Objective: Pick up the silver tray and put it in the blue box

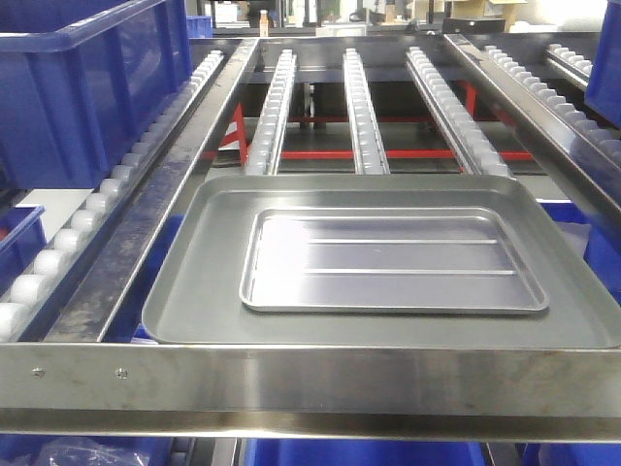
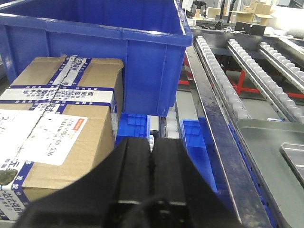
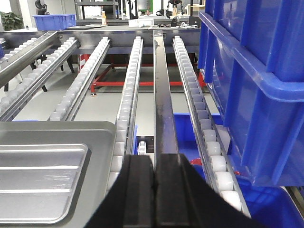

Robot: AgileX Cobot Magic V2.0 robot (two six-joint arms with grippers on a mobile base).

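Note:
The silver tray (image 1: 388,262), shiny with two long ridges, lies flat inside a larger dull grey tray (image 1: 194,291) on the roller rack. A deep blue box (image 1: 78,87) stands on the left lane. My left gripper (image 2: 151,142) is shut and empty, low beside the rack, with the blue box (image 2: 95,47) ahead of it and the silver tray's corner (image 2: 295,159) far to its right. My right gripper (image 3: 154,159) is shut with nothing in it, over a steel rail just right of the silver tray (image 3: 38,180). Neither gripper shows in the front view.
A second blue crate (image 3: 256,71) sits on the right lane, close to my right gripper. A taped cardboard box (image 2: 57,123) stands below the left blue box. Roller rails (image 1: 364,107) run away behind the trays. A steel front bar (image 1: 310,383) crosses the near edge.

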